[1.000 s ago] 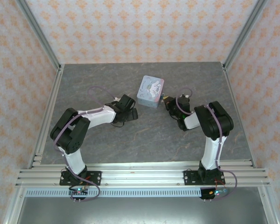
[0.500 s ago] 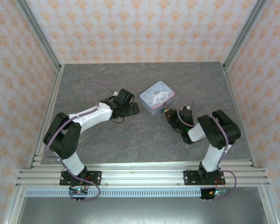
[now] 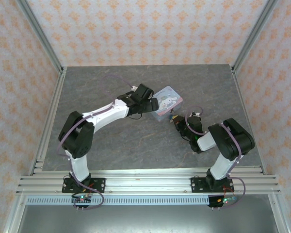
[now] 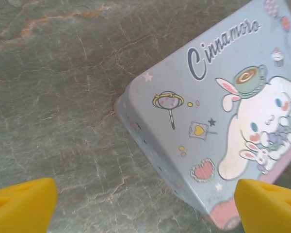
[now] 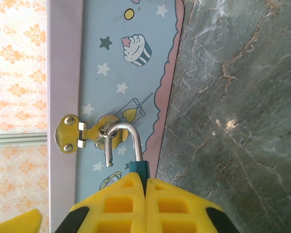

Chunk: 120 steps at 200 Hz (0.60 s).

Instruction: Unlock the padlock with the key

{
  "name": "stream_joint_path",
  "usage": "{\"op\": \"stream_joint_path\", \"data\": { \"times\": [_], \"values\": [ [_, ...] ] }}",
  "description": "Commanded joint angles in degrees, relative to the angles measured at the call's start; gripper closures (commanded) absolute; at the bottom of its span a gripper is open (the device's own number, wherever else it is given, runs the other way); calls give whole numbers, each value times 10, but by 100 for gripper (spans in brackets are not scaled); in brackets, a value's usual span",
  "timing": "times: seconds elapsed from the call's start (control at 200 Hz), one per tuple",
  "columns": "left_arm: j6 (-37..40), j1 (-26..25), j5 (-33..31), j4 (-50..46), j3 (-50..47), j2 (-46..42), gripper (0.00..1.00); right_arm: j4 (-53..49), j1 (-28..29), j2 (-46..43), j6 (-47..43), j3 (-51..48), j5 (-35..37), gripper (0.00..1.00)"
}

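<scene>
Overhead, the left arm (image 3: 106, 114) reaches across the grey worktop (image 3: 111, 141) to the left end of the pastel tin (image 3: 169, 99). The right arm (image 3: 223, 141) curls in toward the tin's near side, and what sits at its tip is too small to tell from above.

The right wrist view supplies that detail. The padlock (image 5: 138, 169), a sliver of teal body, is pinched in the right jaws, whose yellow fingers (image 5: 116, 204) are pressed together around it. Its silver shackle (image 5: 125, 128) loops through the brassy hasp (image 5: 70, 133) on the tin's side wall. The shackle's short, notched end hangs free of the body.

The left wrist view shows the left jaws spread wide. One yellow fingertip (image 4: 22, 206) is over bare worktop and the other is at the tin's pink lower edge. The tin's corner and its cartoon-dog lid lie between and beyond them.
</scene>
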Motion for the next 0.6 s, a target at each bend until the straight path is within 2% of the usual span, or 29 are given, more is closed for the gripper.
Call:
{"op": "stream_joint_path", "data": {
  "times": [0.0,0.33,0.596],
  "values": [
    [0,-10,-43,-50,26,42,6,6,4,-7,-9,-9,15,100],
    [-10,-27,-81,-60,25,85,6,30,4,-8,14,-17,33,100],
    [-19,-34,-82,-50,5,85,6,44,7,-25,44,-11,83,100]
  ]
}}
